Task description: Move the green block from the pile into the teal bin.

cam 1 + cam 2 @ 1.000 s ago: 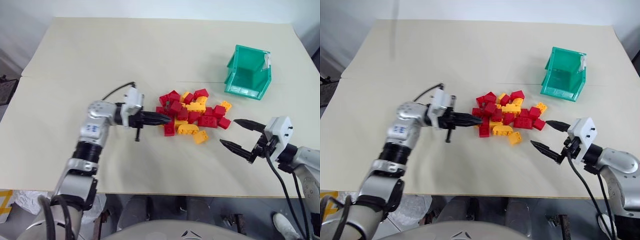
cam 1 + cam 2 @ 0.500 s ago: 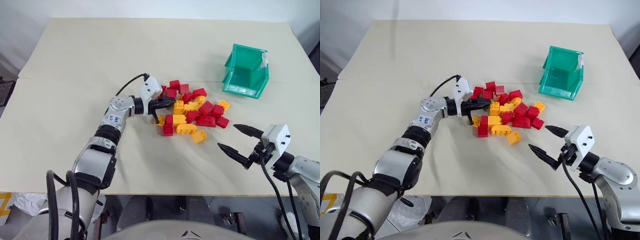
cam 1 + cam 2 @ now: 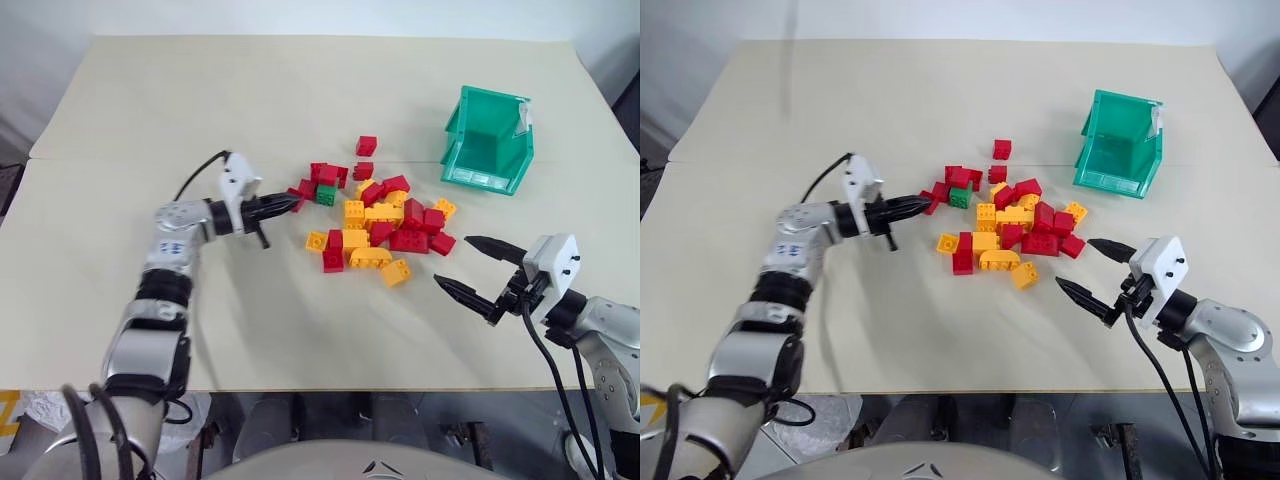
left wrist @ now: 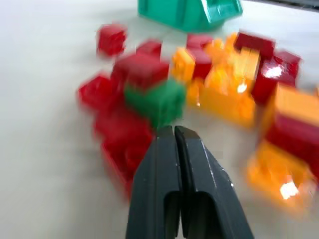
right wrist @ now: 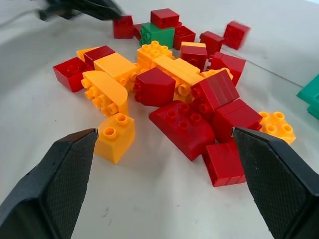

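Left end effector (image 3: pixel 287 204) (fingers pressed together, holding nothing) points at the green block (image 3: pixel 326 194) just ahead; an unopened advance risks shoving it away.

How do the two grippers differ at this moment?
The left gripper has its fingers pressed together, while the right gripper is spread wide. The left's tips sit at the pile edge beside the green block; the right hangs short of the pile. Both hold nothing.

Motion blur is smearing the red and yellow studded plastic bricks (image 4: pixel 239 74). The teal plastic bin (image 4: pixel 192 12) is running past the picture's edge.
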